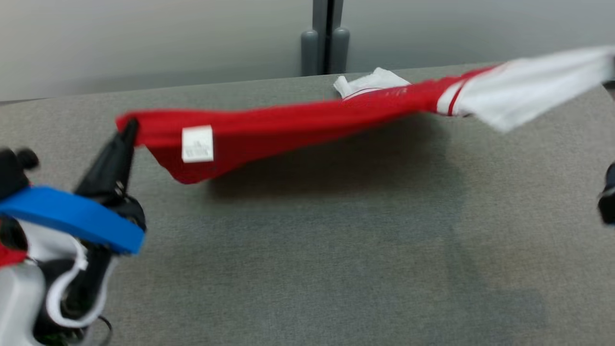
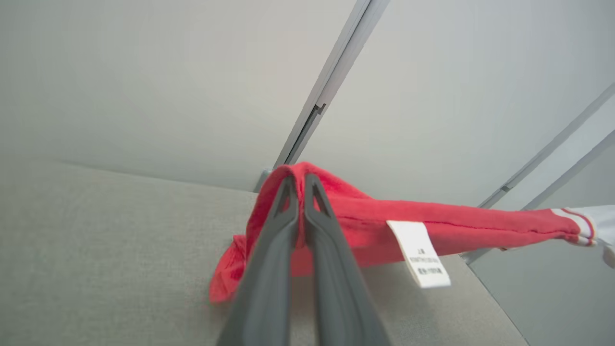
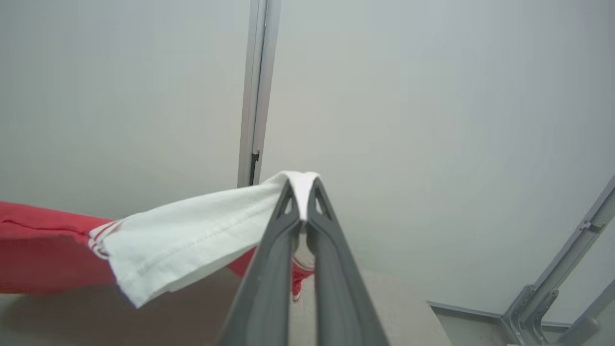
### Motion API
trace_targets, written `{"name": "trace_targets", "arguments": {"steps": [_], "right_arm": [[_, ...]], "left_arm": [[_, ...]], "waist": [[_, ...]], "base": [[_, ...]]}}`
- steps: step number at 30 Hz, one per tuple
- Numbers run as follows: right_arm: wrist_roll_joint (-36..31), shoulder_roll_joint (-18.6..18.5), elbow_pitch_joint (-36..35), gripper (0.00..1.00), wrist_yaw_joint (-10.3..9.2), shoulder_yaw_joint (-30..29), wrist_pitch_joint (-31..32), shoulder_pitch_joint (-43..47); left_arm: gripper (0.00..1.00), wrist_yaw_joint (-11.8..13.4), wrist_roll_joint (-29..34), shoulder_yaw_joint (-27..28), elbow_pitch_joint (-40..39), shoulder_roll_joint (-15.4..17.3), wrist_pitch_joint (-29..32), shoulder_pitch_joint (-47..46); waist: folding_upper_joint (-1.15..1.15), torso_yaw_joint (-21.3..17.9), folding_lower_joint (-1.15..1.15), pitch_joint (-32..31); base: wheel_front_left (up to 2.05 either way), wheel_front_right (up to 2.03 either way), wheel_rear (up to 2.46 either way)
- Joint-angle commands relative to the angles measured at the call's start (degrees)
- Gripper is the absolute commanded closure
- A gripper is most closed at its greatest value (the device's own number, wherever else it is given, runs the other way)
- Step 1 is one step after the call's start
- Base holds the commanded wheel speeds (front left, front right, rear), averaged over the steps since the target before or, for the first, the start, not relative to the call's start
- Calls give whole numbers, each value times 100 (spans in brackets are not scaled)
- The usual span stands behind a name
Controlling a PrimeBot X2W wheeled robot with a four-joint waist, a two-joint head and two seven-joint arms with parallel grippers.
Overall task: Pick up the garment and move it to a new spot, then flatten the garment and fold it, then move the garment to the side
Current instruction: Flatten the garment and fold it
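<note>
**Item count**
- Garment (image 1: 298,127): one. It is a red shirt with a white sleeve (image 1: 523,89) trimmed in red stripes. A second white part (image 1: 370,82) shows behind the red span; it is blurred, so its kind cannot be told.
- Care label (image 1: 197,143): one, white and rectangular, hanging from the red fabric near the left end.
- Grippers: two.

**Gripper state**
- Left gripper (image 2: 300,180): the fingers are closed to a narrow slit and pinch a bunched edge of red fabric at the tips. A blue band (image 1: 72,216) wraps the arm behind it.
- Right gripper (image 3: 301,185): the fingers are closed in the same way and pinch the edge of the white sleeve, which folds over the fingertips.

**Garment position**
- The garment hangs stretched between the two grippers, above the table (image 1: 307,259).
- It runs from lower left to upper right in the head view and sags slightly along its lower edge.
- It casts a dark shadow on the surface below.
- The lowest red fold, near the left gripper, hangs clear of the table.

**Surface and room**
- The table is covered in grey woven fabric with a rounded far right corner.
- Behind it stand two plain pale wall panels (image 1: 144,38), joined by one grey vertical post (image 1: 326,19) with two rounded grey feet at its base.
</note>
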Motion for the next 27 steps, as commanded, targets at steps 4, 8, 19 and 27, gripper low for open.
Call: {"name": "trace_targets", "arguments": {"steps": [4, 8, 19, 27], "right_arm": [[21, -511, 194, 100, 1, 154, -3, -1189], [227, -950, 625, 100, 1, 391, -105, -2215], [976, -1274, 2507, 100, 1, 1280, -381, -4415], [542, -938, 4053, 100, 0, 1423, -1694, -5929]], "left_arm": [[100, -41, -40, 191, -220, 420, 452, -874], [100, 26, -102, 318, -437, 645, 815, -1518], [100, 97, 143, 114, 340, 779, 1282, -3142], [100, -110, 735, 177, 1373, 872, 703, -4666]], "waist": [[0, -191, -1, 9], [0, -257, -1, 93], [0, -270, -1, 1110], [0, -415, -1, 2009]], "base": [[0, 0, 0], [0, 0, 0], [0, 0, 0], [0, 0, 0]]}}
